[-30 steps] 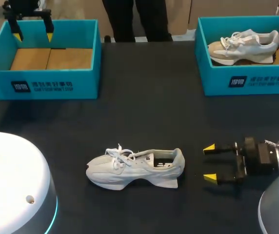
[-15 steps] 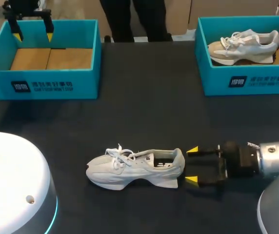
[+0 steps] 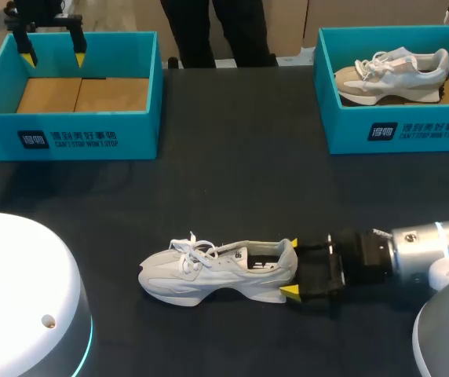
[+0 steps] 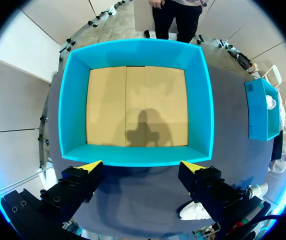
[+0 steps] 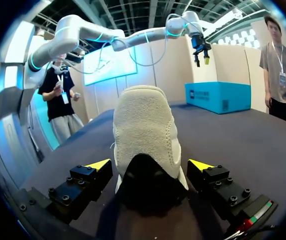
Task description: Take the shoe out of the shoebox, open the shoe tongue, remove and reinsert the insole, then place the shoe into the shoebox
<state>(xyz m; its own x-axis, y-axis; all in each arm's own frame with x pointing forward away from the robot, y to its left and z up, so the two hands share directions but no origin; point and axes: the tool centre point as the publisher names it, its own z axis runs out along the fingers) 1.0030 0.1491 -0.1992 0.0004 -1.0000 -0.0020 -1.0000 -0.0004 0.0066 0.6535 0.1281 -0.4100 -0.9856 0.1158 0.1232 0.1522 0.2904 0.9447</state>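
Head view: right fingers (image 3: pixel 290 291) spread astride the shoe (image 3: pixel 217 271), left fingers (image 3: pixel 78 59) spread over the shoebox (image 3: pixel 67 140).

Shoe (image 3: pixel 217 271) heel between right jaws

The shoe (image 3: pixel 217 271) is white, with a cream heel. The table (image 3: pixel 232 181) is black. The left shoebox (image 3: pixel 67 137) and the right shoebox (image 3: pixel 401 129) are turquoise with black print. The left shoebox has a brown cardboard floor. The right gripper (image 3: pixel 291 268) has yellow tips.
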